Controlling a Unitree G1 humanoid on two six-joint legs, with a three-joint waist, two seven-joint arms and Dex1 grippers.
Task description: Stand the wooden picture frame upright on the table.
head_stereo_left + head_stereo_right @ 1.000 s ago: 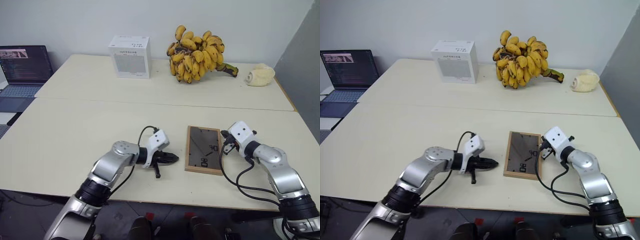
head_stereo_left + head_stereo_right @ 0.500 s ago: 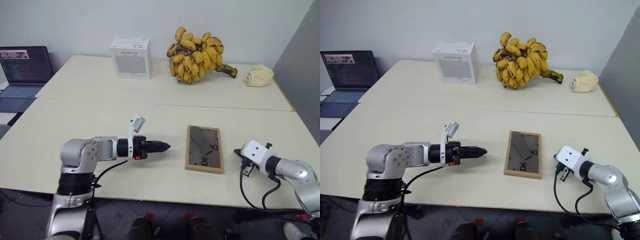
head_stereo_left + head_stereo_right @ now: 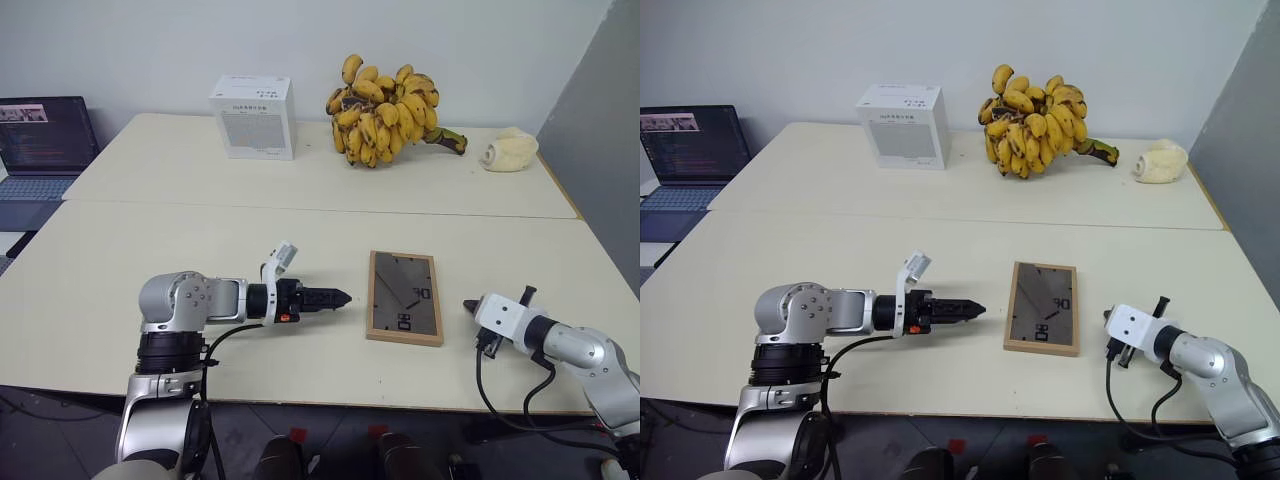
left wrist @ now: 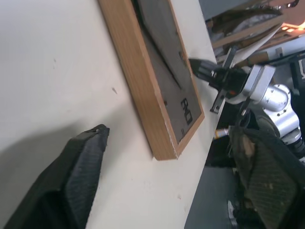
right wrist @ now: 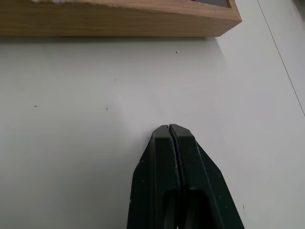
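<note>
Head views: Wooden picture frame [image 3: 403, 297], lying flat, dark back panel up, on the near section of the cream surface [image 3: 180, 240], between the two arms. Left gripper [image 3: 338, 296] points level toward the frame's left edge, just short of it, not touching. Right gripper [image 3: 468, 305] sits near the frame's right edge, apart from it, tip aimed at the frame. On the far section: white box [image 3: 252, 116], bunch of bananas [image 3: 388, 110], pale lumpy object [image 3: 508, 151] at the far right corner. Open laptop [image 3: 40, 135] on a separate desk at far left.

Left wrist view: Its two black fingers [image 4: 71, 176] stand wide apart, nothing between them. Frame's light-wood edge and dark back just ahead. Right gripper [image 4: 196, 64] visible beyond the frame's far side.

Right wrist view: Its fingers [image 5: 164, 157] pressed together, empty, resting low over the bare surface. Frame's wooden side [image 5: 119, 21] ahead, with a clear gap.
</note>
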